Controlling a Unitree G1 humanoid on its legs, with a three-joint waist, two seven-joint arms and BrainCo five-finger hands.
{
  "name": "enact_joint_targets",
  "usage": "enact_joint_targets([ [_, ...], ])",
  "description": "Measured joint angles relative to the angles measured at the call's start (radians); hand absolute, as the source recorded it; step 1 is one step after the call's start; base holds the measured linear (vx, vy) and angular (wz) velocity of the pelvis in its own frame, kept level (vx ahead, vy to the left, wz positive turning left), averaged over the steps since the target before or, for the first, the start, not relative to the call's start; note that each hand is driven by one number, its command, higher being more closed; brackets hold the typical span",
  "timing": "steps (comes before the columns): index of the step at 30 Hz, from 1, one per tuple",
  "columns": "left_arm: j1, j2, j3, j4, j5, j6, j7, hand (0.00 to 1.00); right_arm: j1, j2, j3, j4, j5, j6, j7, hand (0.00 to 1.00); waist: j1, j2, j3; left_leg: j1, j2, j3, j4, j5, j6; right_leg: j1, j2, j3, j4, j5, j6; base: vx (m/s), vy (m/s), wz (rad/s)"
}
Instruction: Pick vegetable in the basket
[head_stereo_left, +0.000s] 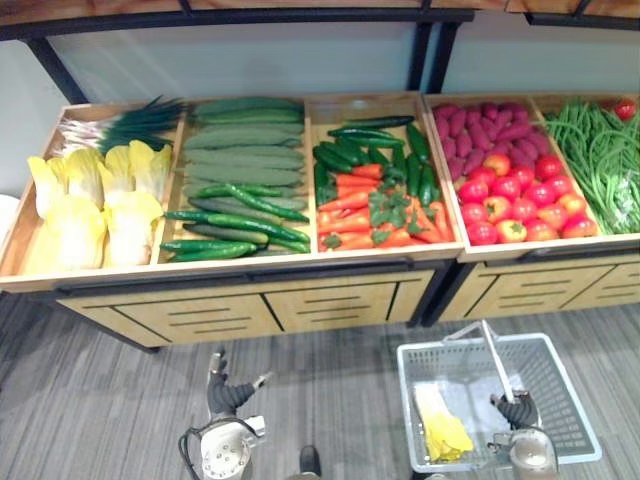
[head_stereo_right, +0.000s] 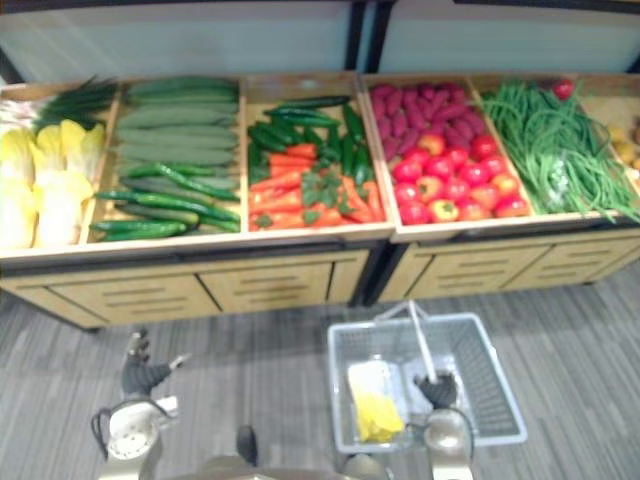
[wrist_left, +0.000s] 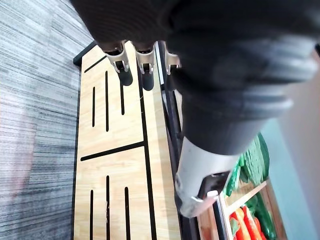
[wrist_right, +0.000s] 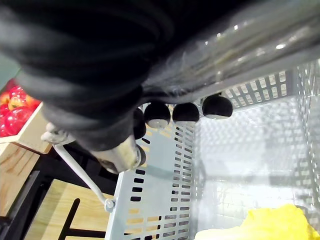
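bench (head_stereo_left: 250, 300): wood, row of open bins on top, all stocked
cabbage (head_stereo_left: 90, 215): far-left bin, yellow leaves, same look as the piece in the basket
left hand (head_stereo_left: 228, 395): in the air at about bench-top height, just before the bench front, by the cucumber bin; fingers apart and loose, nothing held
cucumbers (head_stereo_left: 243, 150): second bin, long green peppers (head_stereo_left: 235, 225) at its front
carrots (head_stereo_left: 375, 215): middle bin, with dark green peppers behind them
yellow vegetable (head_stereo_left: 440, 430): already inside the basket, by its left wall
handle (head_stereo_left: 492, 355): raised, slanting up over the basket
right hand (head_stereo_left: 515, 410): fingers clamped round the handle, carrying the basket
tomatoes (head_stereo_left: 515, 200): fourth bin, front half
basket (head_stereo_left: 560, 395): grey mesh, before the right part of the bench; on the floor or lifted, cannot tell
beans (head_stereo_left: 600, 155): fifth bin
step: between picks, judged; one item in, free hand not yet at a bin
next: raise left hand over the bench rim, close on one vegetable, carry it right and drop it into the basket; basket to be kept level meanwhile
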Motion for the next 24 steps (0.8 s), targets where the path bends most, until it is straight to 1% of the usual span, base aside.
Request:
enact_joint_targets([
  [8, -0.005, 0.0, 0.008, 0.0, 0.003, 0.0, 0.003, 0.0, 0.004, 0.0, 0.016, 0.0, -0.001, -0.002, -0.001, 1.0, -0.002, -0.003, -0.006, -0.001, -0.004, -0.017, 0.003, 0.0, 0.0, -0.001, 0.005, 0.024, -0.006, 0.0, 0.0, 0.0, 0.0, 0.0],
  [10, -0.01, 0.0, 0.008, 0.0, 0.03, 0.0, 0.003, 0.0, 0.002, 0.0, 0.016, 0.0, -0.001, -0.004, -0.001, 1.0, -0.003, -0.002, -0.005, -0.006, -0.004, -0.019, 0.004, -0.001, -0.002, -0.015, 0.004, 0.029, 0.01, -0.003, -0.002, 0.0, 0.0, 0.0],
  [12, -0.021, 0.0, 0.008, -0.003, 0.036, 0.0, 0.005, 0.0, -0.001, -0.001, 0.016, -0.002, -0.001, -0.006, -0.001, 1.0, -0.005, -0.006, -0.005, -0.021, -0.005, -0.027, 0.004, 0.001, -0.005, -0.055, -0.003, 0.072, 0.069, -0.026, 0.004, -0.02, 0.001, 0.11],
  [13, -0.024, 0.0, 0.008, -0.003, 0.036, 0.0, 0.005, 0.0, -0.002, -0.001, 0.016, -0.002, -0.001, -0.006, -0.001, 1.0, -0.009, -0.009, -0.003, -0.025, -0.008, -0.038, 0.005, 0.004, -0.007, -0.071, -0.008, 0.097, 0.105, -0.047, 0.006, -0.01, -0.006, 0.21],
  [14, -0.036, 0.0, 0.008, -0.003, 0.036, 0.0, 0.006, 0.0, -0.002, -0.001, 0.016, -0.002, -0.002, -0.006, -0.001, 1.0, -0.013, -0.011, -0.002, -0.025, -0.007, -0.044, 0.009, 0.004, -0.009, -0.075, -0.01, 0.103, 0.124, -0.06, 0.01, -0.01, -0.024, 0.22],
  [16, -0.042, 0.0, 0.014, -0.004, 0.036, 0.0, 0.008, 0.0, -0.005, -0.001, 0.017, -0.002, -0.002, -0.006, -0.001, 1.0, -0.014, -0.015, 0.002, -0.04, 0.003, -0.05, 0.077, -0.031, -0.022, -0.071, -0.012, 0.104, 0.155, -0.085, 0.008, 0.0, -0.05, 0.07],
  [17, -0.039, 0.0, 0.016, -0.004, 0.036, 0.0, 0.014, 0.0, -0.004, -0.003, 0.018, -0.005, -0.003, -0.006, -0.001, 1.0, -0.016, -0.014, 0.003, -0.057, 0.016, -0.054, 0.146, -0.067, -0.027, -0.067, -0.009, 0.104, 0.174, -0.102, 0.004, -0.03, -0.078, -0.01],
  [18, -0.039, -0.001, 0.016, -0.005, 0.036, 0.0, 0.022, 0.0, -0.003, -0.014, 0.029, -0.006, -0.004, -0.006, -0.002, 1.0, -0.017, -0.009, 0.005, -0.079, 0.034, -0.062, 0.221, -0.105, -0.033, -0.063, -0.002, 0.103, 0.193, -0.122, 0.001, -0.03, -0.107, 0.03],
  [20, -0.038, -0.002, 0.017, -0.007, 0.036, 0.0, 0.03, 0.0, 0.0, -0.047, 0.061, -0.016, -0.004, -0.007, -0.003, 1.0, -0.017, 0.007, 0.016, -0.093, 0.071, -0.072, 0.311, -0.158, -0.046, -0.047, 0.021, 0.098, 0.217, -0.159, -0.008, -0.01, -0.12, -0.05],
  [21, -0.038, -0.003, 0.02, -0.008, 0.036, 0.0, 0.033, 0.0, 0.001, -0.052, 0.064, -0.022, -0.004, -0.008, -0.004, 1.0, -0.015, 0.012, 0.019, -0.097, 0.081, -0.072, 0.324, -0.171, -0.049, -0.046, 0.029, 0.103, 0.224, -0.166, -0.012, -0.01, -0.111, -0.17],
  [22, -0.038, -0.008, 0.026, -0.008, 0.036, 0.0, 0.035, 0.0, 0.002, -0.066, 0.07, -0.034, -0.006, -0.011, -0.004, 1.0, -0.011, 0.023, 0.025, -0.101, 0.101, -0.073, 0.351, -0.196, -0.054, -0.045, 0.043, 0.107, 0.233, -0.173, -0.02, 0.0, -0.079, -0.19],
  [24, -0.037, -0.026, 0.03, -0.016, 0.036, 0.0, 0.039, 0.0, 0.008, -0.091, 0.082, -0.054, -0.008, -0.019, -0.005, 1.0, -0.004, 0.034, 0.032, -0.101, 0.108, -0.078, 0.363, -0.198, -0.045, -0.053, 0.046, 0.117, 0.26, -0.191, -0.026, 0.02, -0.051, -0.13],
])
